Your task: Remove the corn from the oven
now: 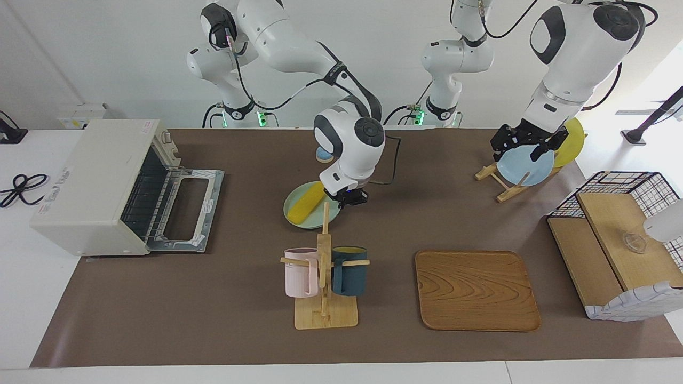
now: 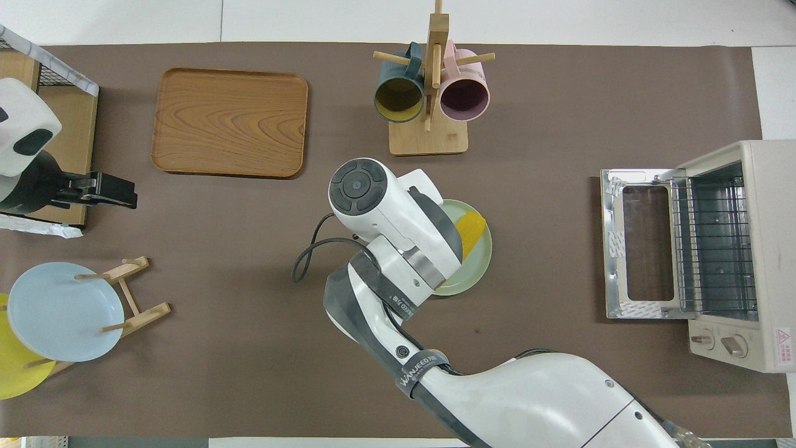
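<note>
The yellow corn [image 1: 305,209] [image 2: 471,227] lies on a pale green plate [image 1: 320,220] [image 2: 479,261] near the middle of the table, beside the mug rack and nearer to the robots than it. My right gripper [image 1: 349,200] is shut on that plate's rim; in the overhead view its wrist hides the grip. I cannot tell whether the plate rests on the mat or hangs just above it. The off-white oven [image 1: 90,176] [image 2: 746,249] stands at the right arm's end of the table, its door [image 1: 187,210] folded down and its rack bare. My left gripper [image 1: 525,144] [image 2: 127,191] waits open over the mat near the dish rack.
A mug rack [image 1: 324,266] holds a pink and a dark blue mug. A wooden tray [image 1: 476,290] lies beside it. A dish rack holds a blue plate [image 1: 525,165] and a yellow plate [image 1: 571,141]. A wire-frame shelf [image 1: 619,250] stands at the left arm's end. A small blue knob [image 1: 322,154] sits near the robots.
</note>
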Tool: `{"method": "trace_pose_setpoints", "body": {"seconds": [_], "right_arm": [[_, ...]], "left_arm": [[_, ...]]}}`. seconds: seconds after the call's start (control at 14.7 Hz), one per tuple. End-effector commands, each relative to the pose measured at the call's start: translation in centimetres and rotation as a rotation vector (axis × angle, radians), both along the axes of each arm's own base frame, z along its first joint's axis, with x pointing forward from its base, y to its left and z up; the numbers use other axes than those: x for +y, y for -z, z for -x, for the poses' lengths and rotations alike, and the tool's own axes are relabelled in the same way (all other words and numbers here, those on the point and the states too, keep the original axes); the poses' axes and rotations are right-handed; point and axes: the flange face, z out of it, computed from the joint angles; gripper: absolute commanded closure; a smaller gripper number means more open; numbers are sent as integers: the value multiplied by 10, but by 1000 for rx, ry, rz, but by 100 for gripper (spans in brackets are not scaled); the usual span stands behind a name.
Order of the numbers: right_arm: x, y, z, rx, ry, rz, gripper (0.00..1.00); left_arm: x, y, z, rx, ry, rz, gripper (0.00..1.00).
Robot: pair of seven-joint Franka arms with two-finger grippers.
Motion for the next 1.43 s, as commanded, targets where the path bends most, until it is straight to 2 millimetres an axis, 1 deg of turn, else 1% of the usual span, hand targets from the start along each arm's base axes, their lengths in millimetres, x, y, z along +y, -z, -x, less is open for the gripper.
{"method": "trace_pose_setpoints", "body": {"seconds": [0.0, 0.07, 0.2, 0.27, 0.41, 0.48, 0.54, 0.61, 0.68, 0.75, 0.82, 0.88, 0.95, 1.02, 1.09, 1.22, 1.29, 1.36], "right_arm": [[1, 13, 1, -16, 100, -130, 100], [-1, 15, -2, -20, 123, -161, 100], [-7, 14, -7, -19, 136, -162, 78], [-7, 13, -7, -20, 136, -163, 65], [-5, 3, -12, -37, 126, -171, 61], [-5, -6, -16, -45, 98, -171, 61], [-11, -12, -22, -42, 36, -157, 64], [-33, -19, -32, -23, -23, -129, 73], [-49, -25, -38, -13, -69, -98, 85], [-66, -37, -39, -7, -91, -64, 100], [-82, -44, -38, 11, -105, -24, 100], [-99, -44, -34, 36, -124, 26, 100], [-114, -39, -26, 49, -151, 70, 100], [-136, -32, -21, 58, -156, 112, 100], [-162, -24, -20, 81, -125, 132, 100], [-223, -19, -23, 117, -59, 140, 100], [-253, -16, -23, 138, -38, 137, 100], [-279, -12, -22, 159, -21, 133, 100]], "left_arm": [[4, 3, 8, -23, 43, 5, 0], [3, 6, 8, -26, 42, 11, 0], [3, 9, 7, -27, 43, 14, 0], [3, 9, 7, -30, 42, 19, 0], [0, 13, 7, -31, 43, 26, 0], [-3, 15, 7, -32, 50, 31, 0], [-6, 15, 7, -36, 51, 39, 0], [-7, 18, 7, -35, 55, 48, 0], [-9, 24, 7, -33, 75, 67, 0], [-11, 30, 7, -36, 94, 89, 0], [-13, 36, 7, -34, 112, 104, 0], [-20, 42, 8, -26, 135, 110, 0], [-36, 46, 10, -21, 174, 110, 0], [-49, 51, 11, -22, 197, 112, 0], [-63, 59, 14, -19, 219, 111, 0], [-88, 67, 19, -23, 252, 133, 0], [-106, 75, 20, -13, 270, 144, 0], [-123, 82, 22, -5, 297, 145, 0]]}}
